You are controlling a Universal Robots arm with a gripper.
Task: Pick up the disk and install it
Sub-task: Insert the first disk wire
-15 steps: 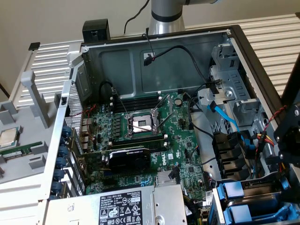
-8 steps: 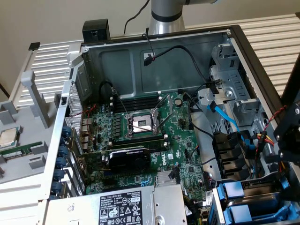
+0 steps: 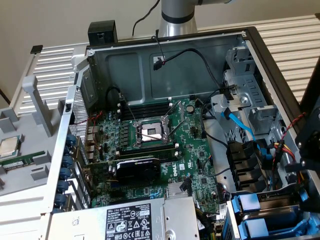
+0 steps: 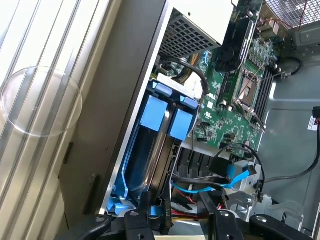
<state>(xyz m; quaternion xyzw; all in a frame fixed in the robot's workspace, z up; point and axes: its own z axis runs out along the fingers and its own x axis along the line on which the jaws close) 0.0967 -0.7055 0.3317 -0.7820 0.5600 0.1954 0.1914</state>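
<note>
My gripper (image 4: 176,207) hangs over the drive-bay corner of the open computer case (image 3: 165,42). Its two black fingers (image 4: 145,210) stand apart, with only cables and bay metal showing between them, so it is open and holds nothing. In the exterior view its dark body (image 3: 310,140) is at the right edge, above the bays. Two blue-fronted drive carriers (image 4: 154,112) (image 4: 181,124) sit side by side in the bay, also seen as blue carriers (image 3: 250,205) low on the exterior view's right. The disk's metal face and label are hidden; I cannot tell whether either carrier holds it.
The motherboard (image 3: 165,145) with its CPU socket (image 3: 150,132) and a black graphics card (image 3: 137,167) fills the case middle. Blue and black cables (image 3: 240,125) cross above the bays. The power supply (image 3: 130,220) sits at the front. A small CPU chip (image 3: 9,146) lies on the exterior view's left.
</note>
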